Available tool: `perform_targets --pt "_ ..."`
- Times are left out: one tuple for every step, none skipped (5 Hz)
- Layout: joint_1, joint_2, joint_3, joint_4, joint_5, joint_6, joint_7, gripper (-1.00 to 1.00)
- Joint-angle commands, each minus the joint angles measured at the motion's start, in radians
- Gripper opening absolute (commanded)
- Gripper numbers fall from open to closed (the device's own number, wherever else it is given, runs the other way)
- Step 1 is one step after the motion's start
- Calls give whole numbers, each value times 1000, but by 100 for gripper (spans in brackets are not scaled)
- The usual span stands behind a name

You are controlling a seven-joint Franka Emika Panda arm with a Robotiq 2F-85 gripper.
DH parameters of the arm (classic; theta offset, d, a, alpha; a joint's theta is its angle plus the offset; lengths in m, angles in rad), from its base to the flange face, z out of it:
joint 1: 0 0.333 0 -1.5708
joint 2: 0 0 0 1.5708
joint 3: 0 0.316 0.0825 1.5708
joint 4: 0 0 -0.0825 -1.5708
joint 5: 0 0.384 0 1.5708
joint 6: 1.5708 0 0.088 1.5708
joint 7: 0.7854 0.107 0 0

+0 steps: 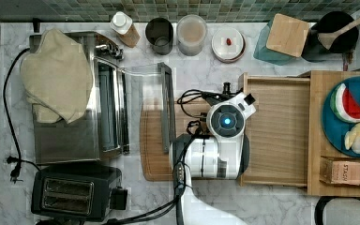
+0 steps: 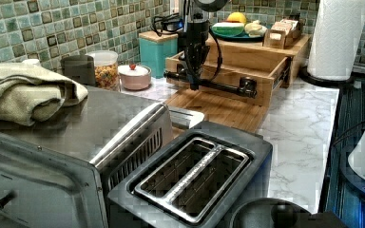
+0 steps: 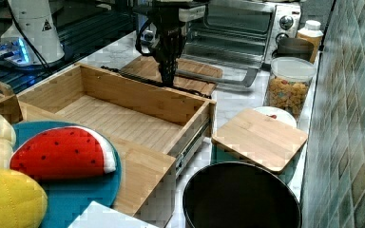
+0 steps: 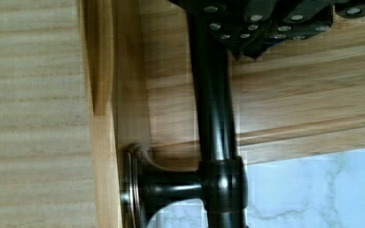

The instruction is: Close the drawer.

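The drawer (image 1: 276, 131) is a wide shallow bamboo tray, pulled out of its bamboo box (image 1: 316, 131) toward the top view's left, and it holds nothing. Its front panel (image 2: 218, 76) carries a dark metal bar handle (image 2: 218, 86) on round posts. My gripper (image 2: 193, 84) points straight down at the handle near the middle of the drawer front (image 3: 142, 97). In the wrist view the handle (image 4: 214, 118) runs under one finger while the gripper (image 4: 251, 51) shows its tips drawn together with nothing between them. The front panel (image 4: 104, 142) stands just beside the bar.
A grooved cutting board (image 1: 152, 140) lies in front of the drawer, with the toaster oven's open door (image 1: 164, 108) over it. A black toaster (image 1: 70, 192) sits near. Jars and a teal canister (image 1: 286, 35) line the back wall. A paper towel roll (image 2: 337, 38) stands beside the box.
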Motion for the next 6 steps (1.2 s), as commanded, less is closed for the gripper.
perform_targets --pt "-132 32 -113 174 21 -109 -132 -100" --pt "-170 35 -152 201 17 -143 -159 -100" --pt "-192 43 -208 196 30 -93 -230 -100" --pt "-258 98 -228 283 32 -121 -365 -100" --pt "-305 157 -225 358 53 -114 -428 -100" --pt "-327 182 -230 394 24 -89 -391 -100"
